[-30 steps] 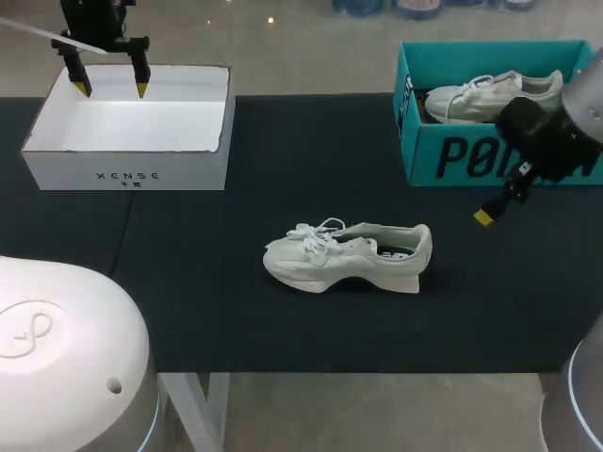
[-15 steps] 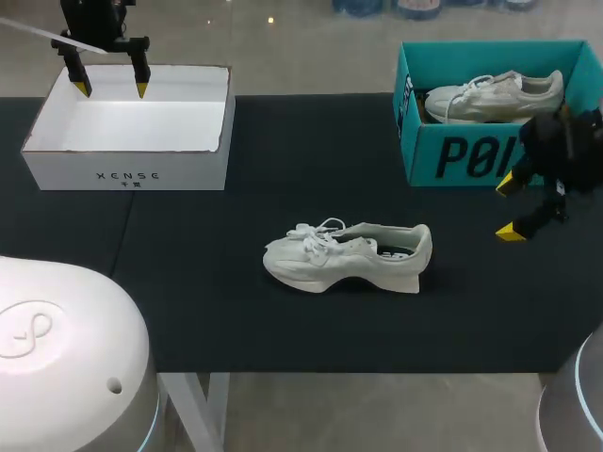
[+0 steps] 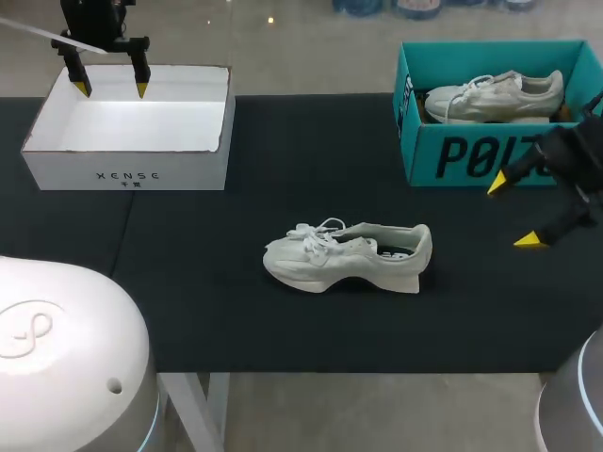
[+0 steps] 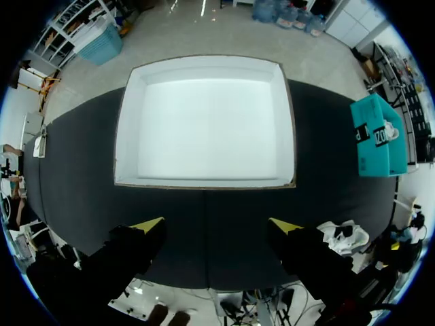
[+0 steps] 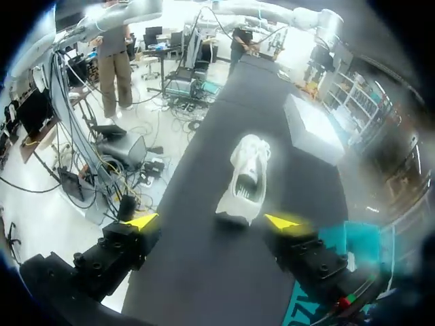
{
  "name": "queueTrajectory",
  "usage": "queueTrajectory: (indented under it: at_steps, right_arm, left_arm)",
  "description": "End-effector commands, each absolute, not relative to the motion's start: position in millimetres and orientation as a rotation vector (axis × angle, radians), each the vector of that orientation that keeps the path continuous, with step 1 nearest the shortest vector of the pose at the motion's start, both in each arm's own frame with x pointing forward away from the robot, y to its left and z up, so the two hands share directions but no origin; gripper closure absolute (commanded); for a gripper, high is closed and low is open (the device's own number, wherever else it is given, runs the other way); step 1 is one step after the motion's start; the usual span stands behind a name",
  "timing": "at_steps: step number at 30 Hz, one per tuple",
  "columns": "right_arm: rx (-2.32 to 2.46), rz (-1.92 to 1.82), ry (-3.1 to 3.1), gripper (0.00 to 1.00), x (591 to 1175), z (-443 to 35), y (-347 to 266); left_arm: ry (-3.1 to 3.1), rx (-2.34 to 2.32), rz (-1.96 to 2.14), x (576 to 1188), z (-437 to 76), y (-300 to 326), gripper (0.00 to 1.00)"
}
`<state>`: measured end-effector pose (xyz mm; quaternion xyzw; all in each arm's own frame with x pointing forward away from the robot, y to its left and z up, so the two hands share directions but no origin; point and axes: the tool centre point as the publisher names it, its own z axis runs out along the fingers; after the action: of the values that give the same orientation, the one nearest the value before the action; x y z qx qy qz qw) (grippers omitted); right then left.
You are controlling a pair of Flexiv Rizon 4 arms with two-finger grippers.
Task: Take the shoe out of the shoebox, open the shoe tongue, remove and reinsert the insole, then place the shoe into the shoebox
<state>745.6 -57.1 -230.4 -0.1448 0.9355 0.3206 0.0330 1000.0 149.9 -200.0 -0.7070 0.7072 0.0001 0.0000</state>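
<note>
A white shoe [image 3: 347,255] stands on its sole in the middle of the black table, toe to the left, laces loose; it also shows ahead of the right gripper as the white shoe [image 5: 245,178]. The teal shoebox [image 3: 490,118] at the back right holds a second white shoe [image 3: 490,96]. My right gripper [image 3: 513,212] hangs open in front of that box, to the right of the shoe on the table, with nothing between its fingers. My left gripper [image 3: 111,89] stands open above the white box [image 3: 132,137], which appears empty as the white box [image 4: 206,129].
The black mat [image 3: 283,320] covers the table. The teal box [image 4: 377,132] shows off to one side in the left wrist view, and the shoe on the table near the right fingertip there. The white box [image 5: 312,129] lies beyond the shoe.
My right gripper has swung out from in front of the teal box to the right and lower, turning so both yellow tips show. The left arm and the shoe have not moved.
</note>
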Motion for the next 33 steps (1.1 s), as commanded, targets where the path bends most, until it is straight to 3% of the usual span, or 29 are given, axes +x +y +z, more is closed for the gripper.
queueTrajectory:
  at_steps: [1,14,33]
  right_arm:
    - [-0.431,1.154,2.848,0.0,758,-250,-54]
    - [-0.04,1.425,2.712,0.0,750,-296,-59]
    - [-0.023,1.662,2.59,0.0,768,-338,-50]
  left_arm:
    - [2.222,-2.221,0.0,1000,-200,150,0.0]
    - [2.222,-2.221,0.0,1000,-200,150,0.0]
    - [2.222,-2.221,0.0,1000,-200,150,0.0]
